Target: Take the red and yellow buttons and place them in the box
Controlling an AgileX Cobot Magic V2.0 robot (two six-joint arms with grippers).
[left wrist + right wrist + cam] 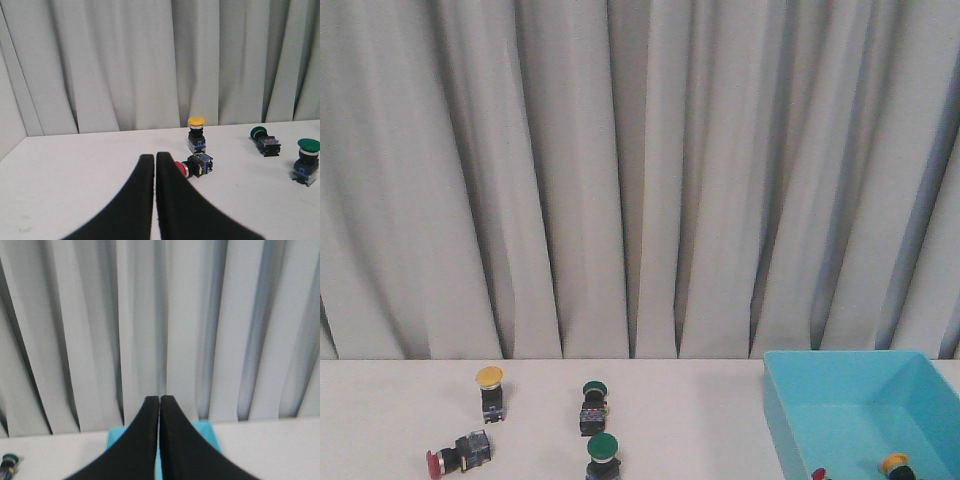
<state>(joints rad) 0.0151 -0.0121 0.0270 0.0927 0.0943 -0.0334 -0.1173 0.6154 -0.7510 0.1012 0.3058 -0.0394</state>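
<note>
Smooth, tapered matte-black gripper (154, 159) fingers (150, 440)

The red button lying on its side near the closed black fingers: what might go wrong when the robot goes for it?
The red button lies tipped over, so it might roll or slip when pinched. The left gripper is shut and must open first, or it could just push the button away. The yellow button stands close behind it and might get knocked over. Green buttons nearby could be grabbed by mistake.

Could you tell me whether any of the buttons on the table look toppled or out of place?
Yes: the red button lies on its side, and the green button farther back does too. The yellow button and the nearer green button stand upright.
</note>
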